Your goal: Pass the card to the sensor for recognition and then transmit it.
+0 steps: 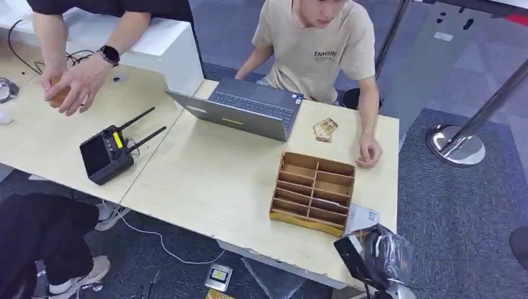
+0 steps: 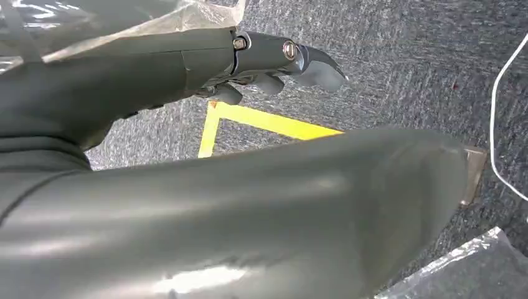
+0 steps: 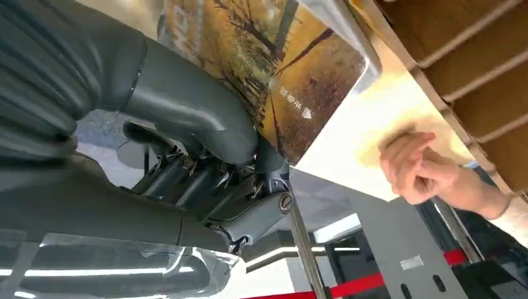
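My right hand (image 1: pixel 381 256), wrapped in clear plastic, hovers at the table's near right corner. In the right wrist view this hand (image 3: pixel 205 156) pinches a card (image 3: pixel 280 75) printed with autumn trees between thumb and fingers. The card (image 1: pixel 350 252) is hard to make out in the head view, close to a small white sensor (image 1: pixel 362 218) lying by the wooden box (image 1: pixel 313 192). Whether card and sensor touch, I cannot tell. A small stack of cards (image 1: pixel 325 129) lies beside the laptop. My left hand (image 2: pixel 268 68) hangs over the floor, holding nothing, fingers loosely apart.
A seated person rests a hand (image 1: pixel 368 152) on the table just behind the box. A grey laptop (image 1: pixel 246 111) stands mid-table and a black controller with antennas (image 1: pixel 107 154) to the left. Another person's hands (image 1: pixel 68 84) work at the far left. A stanchion base (image 1: pixel 456 144) stands on the right.
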Robot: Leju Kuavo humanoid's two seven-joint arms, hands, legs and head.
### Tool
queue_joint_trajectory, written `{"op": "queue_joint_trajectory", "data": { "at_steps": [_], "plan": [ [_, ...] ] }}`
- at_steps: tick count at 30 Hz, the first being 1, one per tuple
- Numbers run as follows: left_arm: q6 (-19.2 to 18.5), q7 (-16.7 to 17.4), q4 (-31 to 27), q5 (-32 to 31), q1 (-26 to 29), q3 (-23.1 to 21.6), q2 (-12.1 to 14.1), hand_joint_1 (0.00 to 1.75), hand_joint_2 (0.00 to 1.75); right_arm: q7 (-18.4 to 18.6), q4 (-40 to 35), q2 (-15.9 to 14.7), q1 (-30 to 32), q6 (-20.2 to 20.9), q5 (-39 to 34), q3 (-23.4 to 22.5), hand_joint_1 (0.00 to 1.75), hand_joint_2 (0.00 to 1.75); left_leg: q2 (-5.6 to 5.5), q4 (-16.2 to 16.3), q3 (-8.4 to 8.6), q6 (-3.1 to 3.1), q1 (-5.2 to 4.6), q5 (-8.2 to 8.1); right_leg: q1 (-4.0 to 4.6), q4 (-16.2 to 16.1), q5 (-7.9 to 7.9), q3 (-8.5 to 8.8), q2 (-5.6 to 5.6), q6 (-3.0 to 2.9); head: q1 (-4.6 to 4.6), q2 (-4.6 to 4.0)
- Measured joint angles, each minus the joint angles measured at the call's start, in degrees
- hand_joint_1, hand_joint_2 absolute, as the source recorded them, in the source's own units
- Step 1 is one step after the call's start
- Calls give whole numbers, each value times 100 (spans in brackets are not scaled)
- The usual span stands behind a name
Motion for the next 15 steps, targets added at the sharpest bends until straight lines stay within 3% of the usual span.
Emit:
{"op": "queue_joint_trajectory", "data": {
  "at_steps": [15],
  "plan": [
    [-35, 74, 0, -44, -5, 0, -9, 0, 0, -363, 335, 116, 5, -4, -112, -55, 175, 175, 1, 0, 0, 0, 0, 0, 0, 0, 0, -1, 1, 0, -2, 0]
  ]
}}
